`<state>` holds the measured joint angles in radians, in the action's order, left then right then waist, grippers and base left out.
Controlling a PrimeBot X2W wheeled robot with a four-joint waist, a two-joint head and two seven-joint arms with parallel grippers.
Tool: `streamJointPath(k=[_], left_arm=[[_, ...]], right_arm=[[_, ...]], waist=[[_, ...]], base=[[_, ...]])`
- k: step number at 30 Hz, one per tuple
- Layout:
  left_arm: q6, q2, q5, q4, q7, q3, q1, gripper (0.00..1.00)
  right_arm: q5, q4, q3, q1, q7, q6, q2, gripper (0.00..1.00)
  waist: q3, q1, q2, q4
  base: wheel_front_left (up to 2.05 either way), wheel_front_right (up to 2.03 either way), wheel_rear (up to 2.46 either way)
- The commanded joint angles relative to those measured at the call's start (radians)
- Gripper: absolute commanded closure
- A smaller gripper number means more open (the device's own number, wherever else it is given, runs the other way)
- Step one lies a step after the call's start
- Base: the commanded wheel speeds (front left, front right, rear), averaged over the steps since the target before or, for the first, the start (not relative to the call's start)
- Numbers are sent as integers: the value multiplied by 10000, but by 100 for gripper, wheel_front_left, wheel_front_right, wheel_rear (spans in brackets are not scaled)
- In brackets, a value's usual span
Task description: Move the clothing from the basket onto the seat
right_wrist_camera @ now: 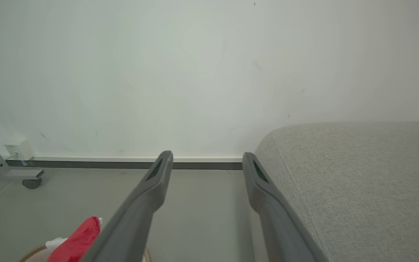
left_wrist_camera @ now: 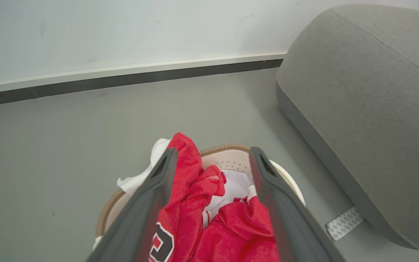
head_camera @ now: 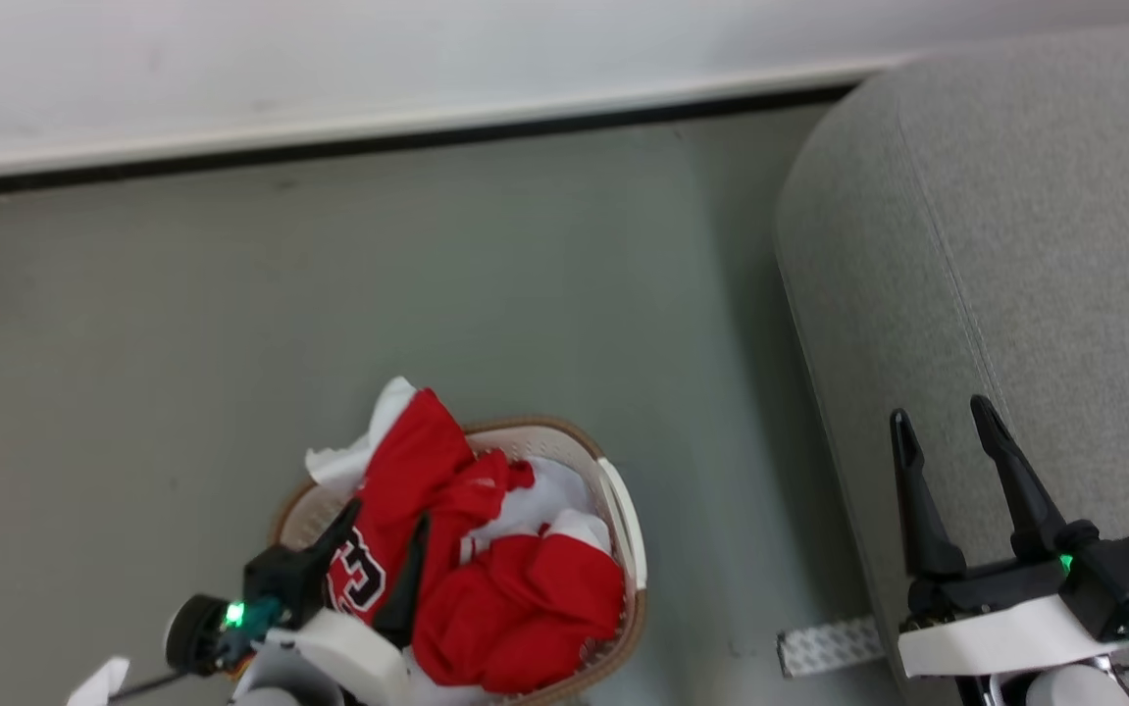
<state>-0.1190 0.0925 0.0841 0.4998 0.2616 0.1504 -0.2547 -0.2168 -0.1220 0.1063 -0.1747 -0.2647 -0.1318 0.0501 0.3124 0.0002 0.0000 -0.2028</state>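
From the head, we see a smooth grey floor below a white wall. Crumpled red-and-white sports clothing fills the oval white perforated plastic basket, near the big rounded grey woven seat. At the left wrist, our left gripper is spread wide and empty over the heap. At the right wrist, our right gripper gapes wide, empty, beside the seat's stitched corner.

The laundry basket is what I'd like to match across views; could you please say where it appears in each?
Head view: the basket at lower centre, left of the seat.
Left wrist view: bottom centre, its far rim showing.
Right wrist view: bottom-left corner, a sliver of brown rim.
Shared landmark: the grey seat, at the right in every view.
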Motion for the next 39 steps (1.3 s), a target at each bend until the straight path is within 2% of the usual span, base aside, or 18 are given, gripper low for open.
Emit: streamJointPath(k=[1,12,20,31,32,33,39], left_arm=[[-19,176,-111,402,-127,171,-447,0],[-116,649,-416,2671,-1119,1482,-2394,0],[-96,837,194,3295,-1278,2519,-3318,0],[-98,1587,1074,4080,-1858,3989,-4562,0],[-99,1537,1312,4189,-1828,4288,-4629,55],[-99,1503,1453,4201,-1775,4457,-4663,98],[-98,1260,2299,4177,-1338,5226,-4748,100]], right_arm=[[-126,102,101,-264,3,21,11,0],[-625,525,305,-1262,3,21,9,0],[-829,792,362,-1549,3,21,8,0],[-912,1088,417,-1904,3,21,7,0],[-915,1103,392,-1909,3,21,12,0],[-906,1107,373,-1904,3,21,9,0],[-771,1003,183,-1750,5,21,7,0]], waist=[[1003,-2,0,-639],[2912,-2,0,-1487],[3950,-2,0,-1671],[5263,-2,0,-1938],[5339,-2,0,-1979],[5353,-2,0,-1983],[5127,-2,0,-1772]], base=[[0,0,0],[0,0,0],[0,0,0],[0,0,0],[0,0,0],[0,0,0],[0,0,0]])
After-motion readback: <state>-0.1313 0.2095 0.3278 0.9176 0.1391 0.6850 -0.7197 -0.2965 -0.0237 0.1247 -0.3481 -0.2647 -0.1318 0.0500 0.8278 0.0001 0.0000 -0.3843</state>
